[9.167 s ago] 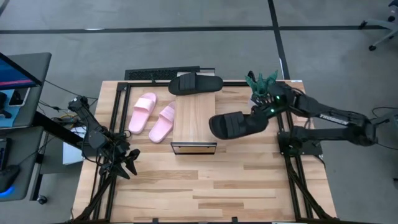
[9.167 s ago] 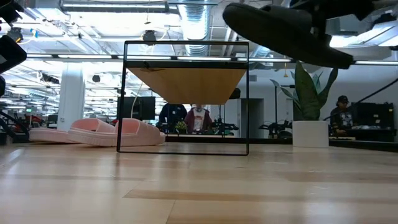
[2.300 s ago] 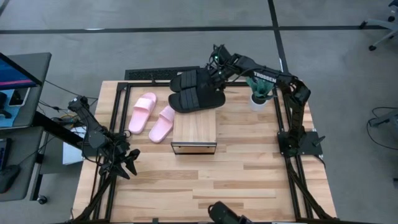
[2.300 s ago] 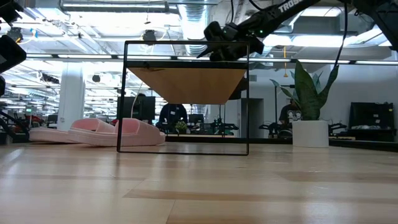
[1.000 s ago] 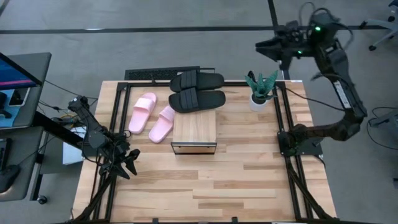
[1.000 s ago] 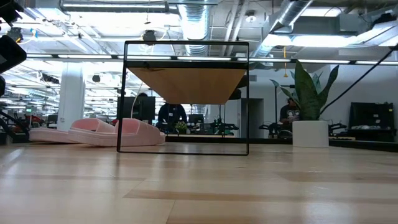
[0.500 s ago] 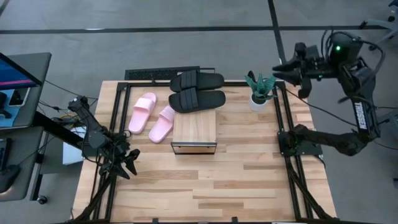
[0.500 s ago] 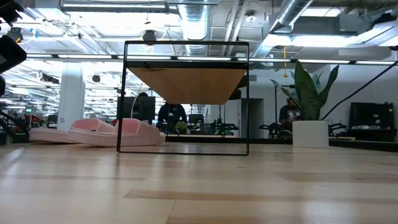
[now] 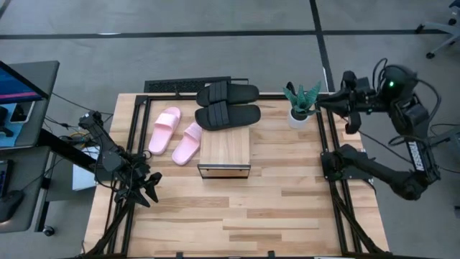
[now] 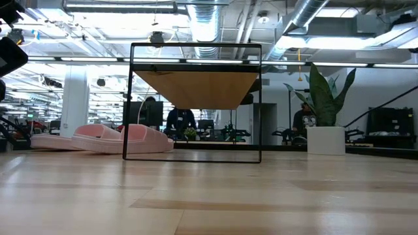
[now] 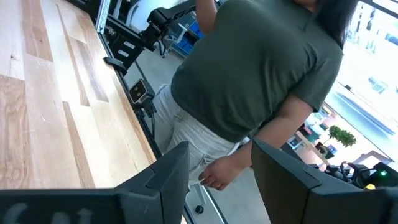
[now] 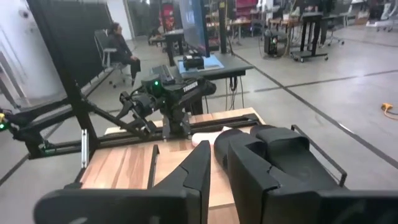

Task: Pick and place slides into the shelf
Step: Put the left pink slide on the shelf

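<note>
Readable writing: none legible on the slides or the shelf; a white brand mark on the left arm in the right wrist view is too small to read.

Count, high view: four slides, one shelf, one potted plant, two arms.

- Black slides, two: one (image 9: 227, 93) lies at the table's 12 o'clock edge, the other (image 9: 228, 116) just beside it toward the centre, both on the far end of the shelf's plank top. Both lie crosswise, touching or nearly so.
- Pink slides, two: one (image 9: 164, 130) and its mate (image 9: 187, 142) side by side on the table (image 9: 287, 201), at 9 o'clock from the shelf, the nearer one just beside its frame.
- Shelf (image 9: 225, 150): a little toward 12 o'clock from table centre. Low view shows its dark frame with the wood plank on top (image 10: 196, 88); the pink pair (image 10: 98, 139) sits on the table at its side.
- Potted plant (image 9: 300, 103): near the table's 1 o'clock corner.

Right gripper (image 9: 323, 103): off the table's edge at about 2 o'clock, just beyond the plant; the right wrist view shows the fingers (image 12: 264, 158) drawn narrow with a slim gap, nothing between them.

Left gripper (image 9: 149, 188): parked at the table's 8 o'clock edge; the left wrist view shows the fingers (image 11: 168, 171) spread wide, empty. A person (image 11: 249, 81) in a green shirt stands beyond the table.
</note>
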